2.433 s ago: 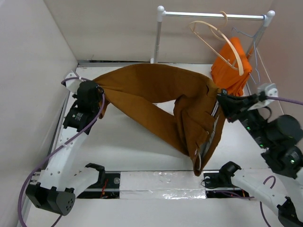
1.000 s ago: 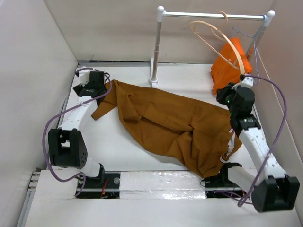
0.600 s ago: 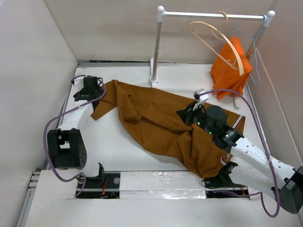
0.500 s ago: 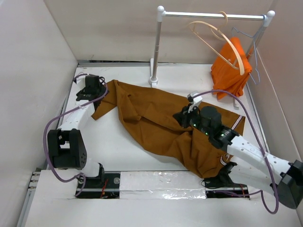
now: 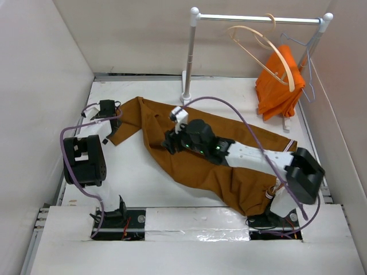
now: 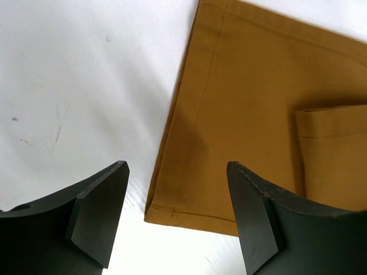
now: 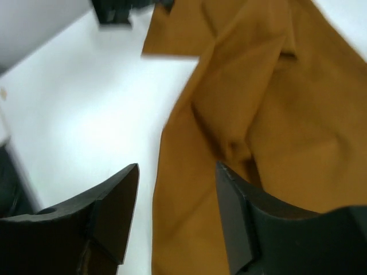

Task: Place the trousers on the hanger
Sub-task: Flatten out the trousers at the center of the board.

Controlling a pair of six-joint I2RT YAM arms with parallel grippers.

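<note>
The rust-brown trousers lie spread flat across the table, one leg hem at the far left and the white-striped waistband at the right. My left gripper hovers open just above that hem, and the left wrist view shows the trousers hem corner between the spread fingers of the left gripper. My right gripper is open and empty over the folded left-middle of the cloth; in its wrist view the right gripper frames the trousers. The pale wooden hanger hangs on the rail.
A metal clothes rail stands at the back on a post. A bright orange garment and a thin wire hanger hang at its right end. White walls close in on the left and right.
The trousers, held up earlier, now lie on the table. My right arm has swung from the waistband leftward across the cloth and opened its jaws. The left gripper has drawn back slightly.
</note>
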